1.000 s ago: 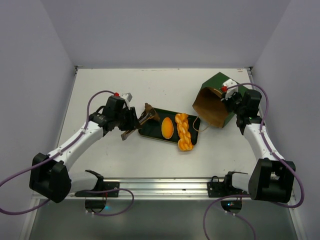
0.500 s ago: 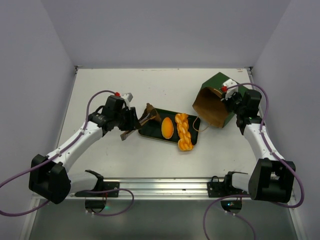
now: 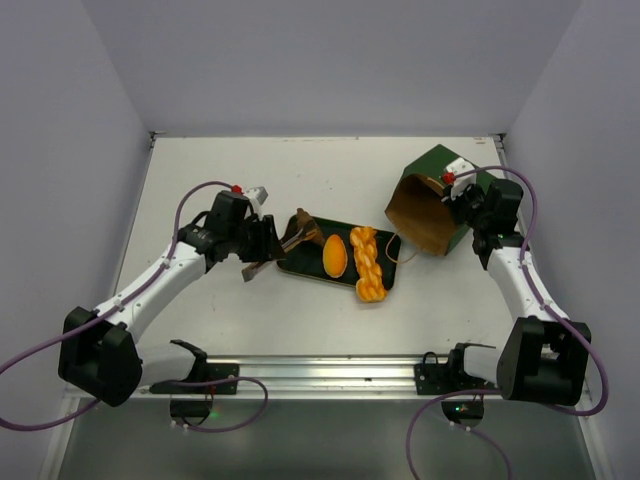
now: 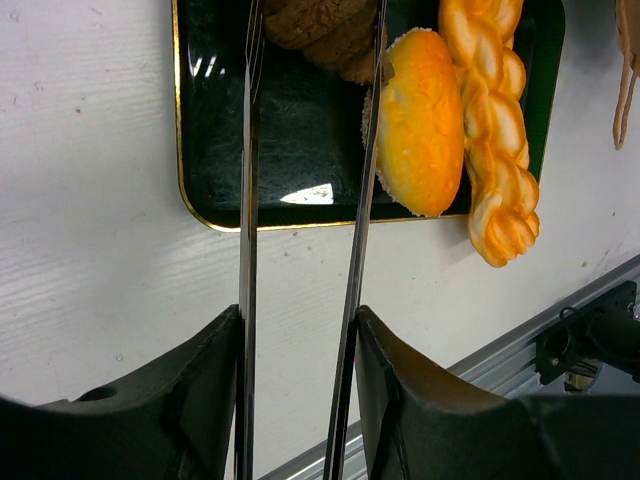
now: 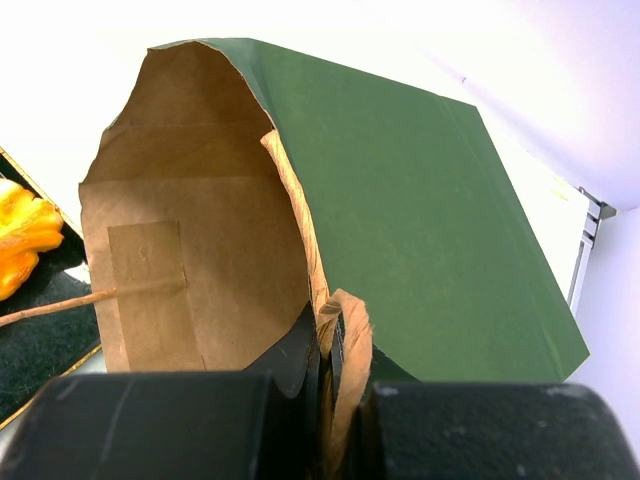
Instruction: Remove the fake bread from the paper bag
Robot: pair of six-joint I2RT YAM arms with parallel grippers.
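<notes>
The right end effector pinches the paper bag by its rim, so its mouth faces the tray. The left end effector squeezes tongs, with their tips at the dark brown piece, probably to lay it there.

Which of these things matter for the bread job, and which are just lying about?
In the job: paper bag, black tray under the bread, braided loaf, oval roll, dark brown piece, tongs reaching that piece.
Just there: metal rail along the front.
</notes>
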